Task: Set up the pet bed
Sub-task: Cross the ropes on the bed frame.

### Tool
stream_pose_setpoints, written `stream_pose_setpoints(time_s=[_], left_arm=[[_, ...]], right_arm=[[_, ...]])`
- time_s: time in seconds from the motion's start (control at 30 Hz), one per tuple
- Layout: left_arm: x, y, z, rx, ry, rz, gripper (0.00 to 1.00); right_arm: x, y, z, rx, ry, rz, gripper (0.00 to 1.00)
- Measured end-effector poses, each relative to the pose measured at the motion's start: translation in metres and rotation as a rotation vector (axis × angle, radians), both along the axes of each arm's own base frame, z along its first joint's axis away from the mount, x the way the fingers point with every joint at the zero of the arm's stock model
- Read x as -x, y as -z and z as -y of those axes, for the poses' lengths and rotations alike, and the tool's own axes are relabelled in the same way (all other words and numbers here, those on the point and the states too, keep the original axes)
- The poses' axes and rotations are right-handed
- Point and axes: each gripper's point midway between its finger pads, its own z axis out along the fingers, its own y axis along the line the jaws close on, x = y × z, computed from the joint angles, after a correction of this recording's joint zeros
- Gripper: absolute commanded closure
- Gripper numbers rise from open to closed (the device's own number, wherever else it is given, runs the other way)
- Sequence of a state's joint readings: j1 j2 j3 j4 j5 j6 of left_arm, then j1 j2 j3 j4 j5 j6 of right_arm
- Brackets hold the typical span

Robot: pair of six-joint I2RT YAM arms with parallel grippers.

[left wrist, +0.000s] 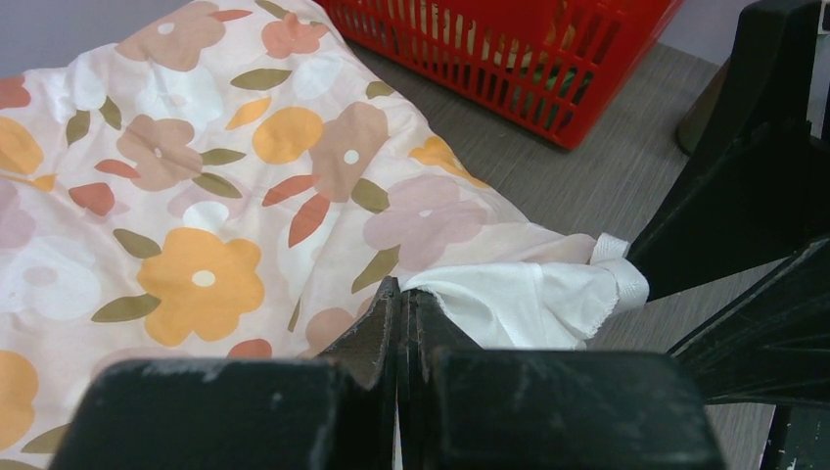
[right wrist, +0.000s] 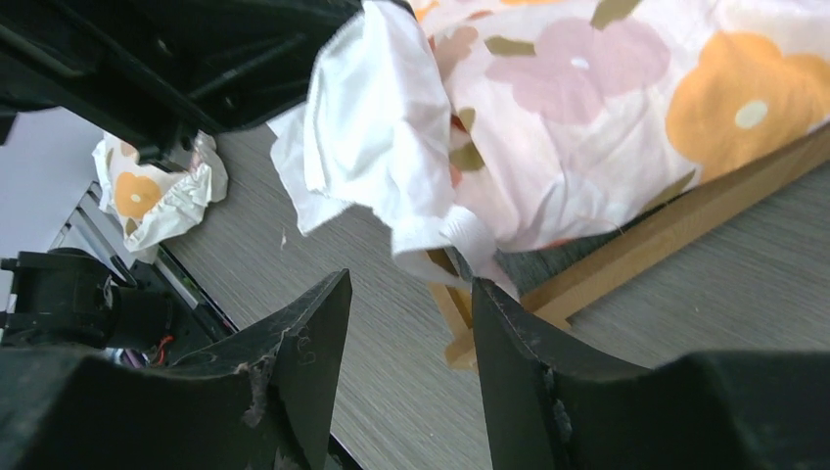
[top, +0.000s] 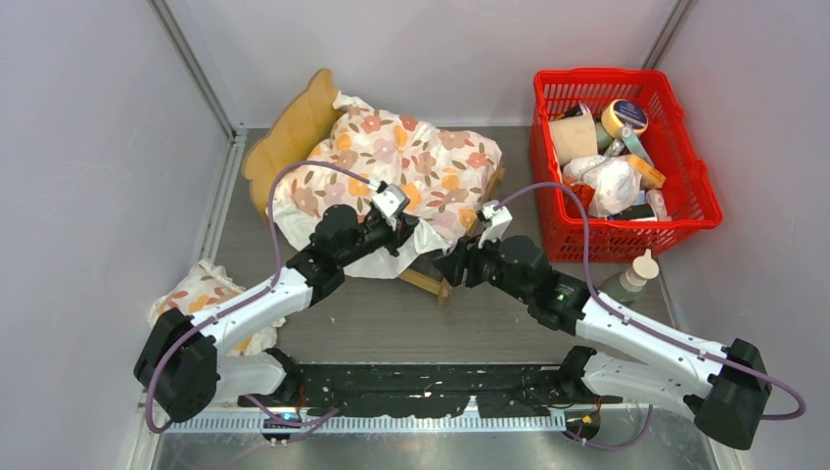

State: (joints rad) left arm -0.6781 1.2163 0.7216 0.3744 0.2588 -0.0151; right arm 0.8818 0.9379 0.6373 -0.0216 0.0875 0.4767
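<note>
The pet bed (top: 294, 127) sits ahead of both sets of jaws. Its long axis runs mostly crosswise, from the foot end on the right to the scalloped headboard on the left. A floral quilt (top: 411, 157) is draped over nearly all of it, so I can't see the sleeping surface. What matters for the next move is the quilt's near hem. It hangs off the near side right between my two arms, and the white underside is turned out. The left gripper (top: 403, 227) has its jaws pinched tight on that hem. In its wrist view the white cloth bunches out just to the right of the closed tips (left wrist: 401, 304), and the printed quilt (left wrist: 196, 196) spreads ahead and to the left. The right gripper (top: 452, 262) is the one closer to the bed's foot corner. Its jaws stand partly apart with nothing between them (right wrist: 411, 284). The loose white corner of the hem dangles just above and beyond the gap, and the wooden frame rail (right wrist: 666, 230) runs off ahead to the right. I judge that the right arm has to reach slightly forward and up to take that corner before the quilt can be pulled square. Both arms are stretched low and forward over the worktop (top: 391, 323), and their wrists converge at the foot of the bed. A red basket (top: 607, 235) stands off to the right of the right jaws.
</note>
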Motion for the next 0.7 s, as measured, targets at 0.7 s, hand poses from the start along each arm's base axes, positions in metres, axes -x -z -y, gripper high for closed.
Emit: stream_pose_setpoints(time_s=[0.7], left_arm=[[0.001, 0.002, 0.002, 0.017, 0.012, -0.030, 1.00]], right_arm=[[-0.001, -0.007, -0.011, -0.012, -0.041, 0.005, 0.66]])
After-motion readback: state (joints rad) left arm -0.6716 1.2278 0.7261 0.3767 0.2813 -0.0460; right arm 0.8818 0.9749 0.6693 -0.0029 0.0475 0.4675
